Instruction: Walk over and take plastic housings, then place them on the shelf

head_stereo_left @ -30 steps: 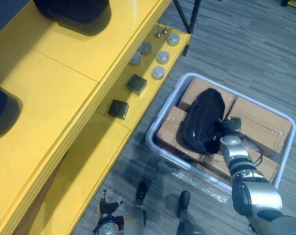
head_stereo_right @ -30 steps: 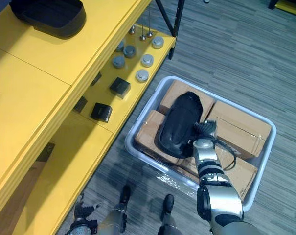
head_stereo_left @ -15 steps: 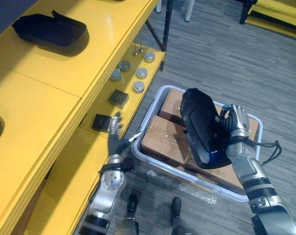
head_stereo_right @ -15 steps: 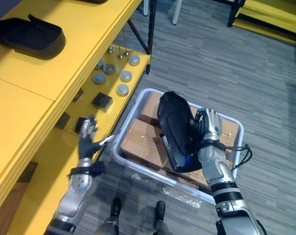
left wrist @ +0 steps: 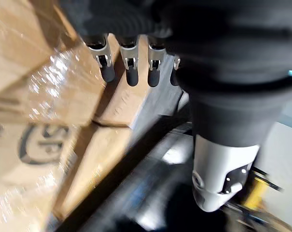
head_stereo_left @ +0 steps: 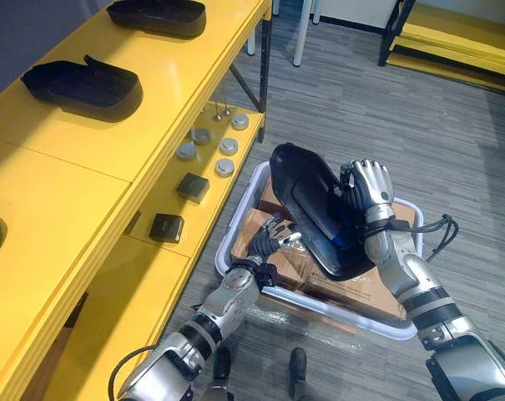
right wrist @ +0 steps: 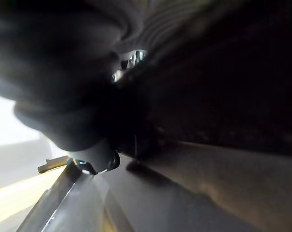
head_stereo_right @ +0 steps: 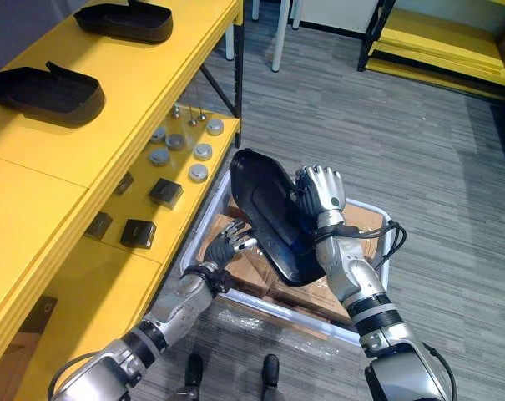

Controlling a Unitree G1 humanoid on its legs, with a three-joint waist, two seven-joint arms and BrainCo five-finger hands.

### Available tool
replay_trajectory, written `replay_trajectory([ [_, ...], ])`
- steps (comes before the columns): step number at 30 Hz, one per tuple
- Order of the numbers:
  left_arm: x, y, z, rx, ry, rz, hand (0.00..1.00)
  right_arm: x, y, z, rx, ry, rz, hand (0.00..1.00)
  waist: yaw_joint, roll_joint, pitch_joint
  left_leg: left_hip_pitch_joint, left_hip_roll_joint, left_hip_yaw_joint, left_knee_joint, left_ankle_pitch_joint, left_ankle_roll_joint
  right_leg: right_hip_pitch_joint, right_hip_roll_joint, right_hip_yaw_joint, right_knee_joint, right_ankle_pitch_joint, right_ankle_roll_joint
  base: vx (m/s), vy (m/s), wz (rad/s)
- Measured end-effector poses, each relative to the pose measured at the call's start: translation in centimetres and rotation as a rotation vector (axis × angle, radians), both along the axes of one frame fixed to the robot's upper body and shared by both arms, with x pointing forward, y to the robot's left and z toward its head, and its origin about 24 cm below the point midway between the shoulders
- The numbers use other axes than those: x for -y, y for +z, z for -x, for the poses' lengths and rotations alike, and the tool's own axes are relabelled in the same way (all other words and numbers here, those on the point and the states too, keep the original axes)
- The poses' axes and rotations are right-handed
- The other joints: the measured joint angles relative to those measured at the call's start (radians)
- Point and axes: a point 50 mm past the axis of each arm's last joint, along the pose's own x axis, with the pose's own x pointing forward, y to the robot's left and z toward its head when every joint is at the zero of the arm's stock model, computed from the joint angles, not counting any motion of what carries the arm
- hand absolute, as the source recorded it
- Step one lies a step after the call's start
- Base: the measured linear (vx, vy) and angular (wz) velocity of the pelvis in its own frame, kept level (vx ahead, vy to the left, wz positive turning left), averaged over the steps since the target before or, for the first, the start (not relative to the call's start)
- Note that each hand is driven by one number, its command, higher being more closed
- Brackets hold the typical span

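- Three black housings [head_stereo_left: 81, 83] already lie on the yellow shelf [head_stereo_left: 93, 159], left of the tub [head_stereo_left: 361, 320].
- The left hand [head_stereo_left: 273, 240] reaches over the tub, fingers straight, holding nothing.
- Another housing [head_stereo_left: 306, 200] hangs above the tub, not yet on the shelf.
- The right hand [head_stereo_left: 366, 185] has its fingers curled round it.

4 black housings [head_stereo_right: 269, 209], 5 silver discs [head_stereo_left: 228, 145], 1 grey bin [head_stereo_left: 361, 322].

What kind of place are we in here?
Probably a factory or workshop storage area: long yellow shelving holding black plastic housings, small round metal parts on its lower tier, and a grey plastic bin of cardboard boxes.
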Motion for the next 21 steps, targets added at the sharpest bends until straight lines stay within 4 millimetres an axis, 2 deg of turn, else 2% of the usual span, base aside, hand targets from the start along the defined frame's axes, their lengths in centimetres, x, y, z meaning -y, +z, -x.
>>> replay_trajectory([
  [6,1.1,0.5,0.1,0.005,0.002,0.01,0.0,-0.9,1.1,-0.1,0.052,0.01,-0.005,1.0,0.001,0.001,-0.003,0.006,-0.001,0.001,-0.01,0.008,0.0,0.0,0.0,0.009,0.0,0.003,0.001,0.0,0.056,-0.01],
  [10,1.7,0.9,0.1,-0.012,-0.003,0.058,0.0,-2.7,0.6,0.3,0.053,0.065,0.021,1.0,-0.002,0.006,-0.013,0.016,-0.001,0.003,-0.029,0.016,-0.001,0.0,-0.001,0.012,-0.001,0.005,0.001,-0.01,0.046,-0.02],
  [13,2.1,1.0,0.1,-0.065,0.001,0.149,0.0,-4.1,0.4,1.1,0.08,0.12,0.037,1.0,0.0,0.016,-0.028,0.023,-0.001,0.004,-0.048,0.024,-0.003,0.001,-0.001,0.012,-0.005,0.005,0.001,0.0,0.046,0.01],
  [18,2.2,1.2,0.2,-0.184,-0.001,0.384,0.0,-3.6,-1.4,1.7,0.06,0.109,0.031,1.0,0.007,0.016,-0.053,0.051,0.0,0.008,-0.087,0.035,-0.004,0.015,-0.001,0.013,-0.017,0.005,0.001,0.03,0.041,-0.01],
  [19,2.2,1.3,0.3,-0.195,-0.001,0.419,1.0,-3.4,-1.6,1.7,0.056,0.104,0.036,1.0,0.007,0.016,-0.053,0.054,0.0,0.01,-0.092,0.037,-0.003,0.015,-0.002,0.015,-0.019,0.005,0.001,0.02,0.045,-0.04],
  [21,2.1,1.4,0.3,-0.216,0.003,0.478,1.0,-3.1,-2.1,1.8,0.041,0.1,0.034,1.0,0.008,0.016,-0.053,0.069,0.001,0.017,-0.104,0.041,-0.004,0.023,-0.002,0.017,-0.024,0.005,0.001,0.02,0.041,-0.07],
])
